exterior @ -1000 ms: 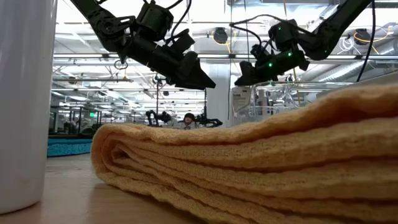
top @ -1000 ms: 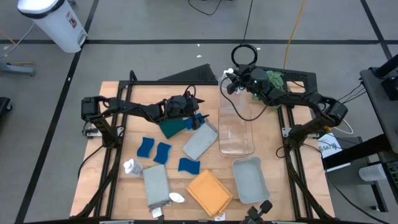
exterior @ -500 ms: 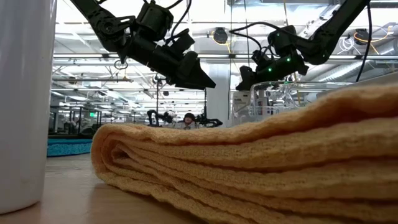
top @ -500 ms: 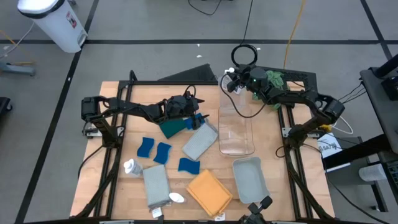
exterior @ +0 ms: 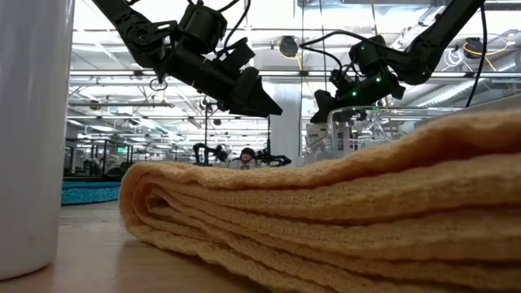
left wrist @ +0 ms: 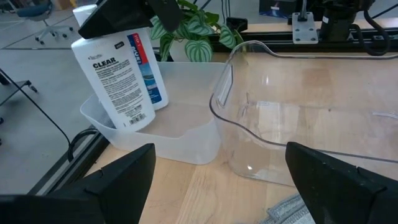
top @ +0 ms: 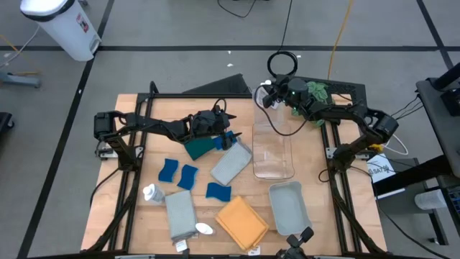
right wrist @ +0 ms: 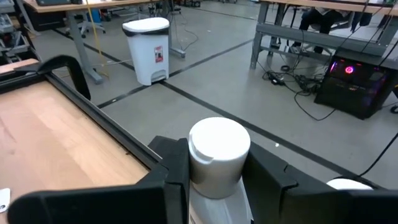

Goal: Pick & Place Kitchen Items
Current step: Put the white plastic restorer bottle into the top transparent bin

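right pincer (top: 267, 94): I have it clamped on a white bottle (right wrist: 217, 155), upper centre of the high view, at the clear bin's (top: 274, 147) far end
left pincer (top: 233, 137): spread wide, empty, over teal cloth (top: 200, 147), left of bin
worktop (top: 129, 194): sponges, cloths lower left

A clear plastic bin (top: 273, 147) stands beside a grey-blue tray (top: 288, 208); a plant (top: 317, 91) sits behind.

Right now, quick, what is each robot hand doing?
Left gripper: open, holding nothing, near the clear bin.
Right gripper: closed on a white bottle, holding it at the bin's far end.
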Available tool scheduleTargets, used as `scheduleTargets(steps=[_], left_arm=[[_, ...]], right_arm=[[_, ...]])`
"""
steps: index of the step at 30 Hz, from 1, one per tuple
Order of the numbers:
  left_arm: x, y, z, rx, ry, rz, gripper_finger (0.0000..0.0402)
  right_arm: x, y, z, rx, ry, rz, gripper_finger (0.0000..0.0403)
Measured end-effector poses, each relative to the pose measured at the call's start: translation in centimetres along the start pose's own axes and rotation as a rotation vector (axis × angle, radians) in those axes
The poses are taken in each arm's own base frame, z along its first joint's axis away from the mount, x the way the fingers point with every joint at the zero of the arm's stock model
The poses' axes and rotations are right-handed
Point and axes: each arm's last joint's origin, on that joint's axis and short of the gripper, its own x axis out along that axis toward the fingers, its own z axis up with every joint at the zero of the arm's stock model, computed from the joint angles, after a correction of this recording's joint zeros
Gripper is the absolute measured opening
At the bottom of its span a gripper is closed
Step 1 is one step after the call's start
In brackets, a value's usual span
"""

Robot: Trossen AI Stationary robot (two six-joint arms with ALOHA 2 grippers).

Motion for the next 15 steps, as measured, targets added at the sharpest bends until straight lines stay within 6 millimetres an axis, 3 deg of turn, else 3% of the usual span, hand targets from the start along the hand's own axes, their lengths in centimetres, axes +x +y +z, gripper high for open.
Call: scheduleTargets(steps=[15], left_arm=[[0.00,0.00,0.00,0.000,0.000,0.000,0.0363]], right_arm=[[0.29,0.05,-0.24,0.009,-0.004,0.004,0.0083]])
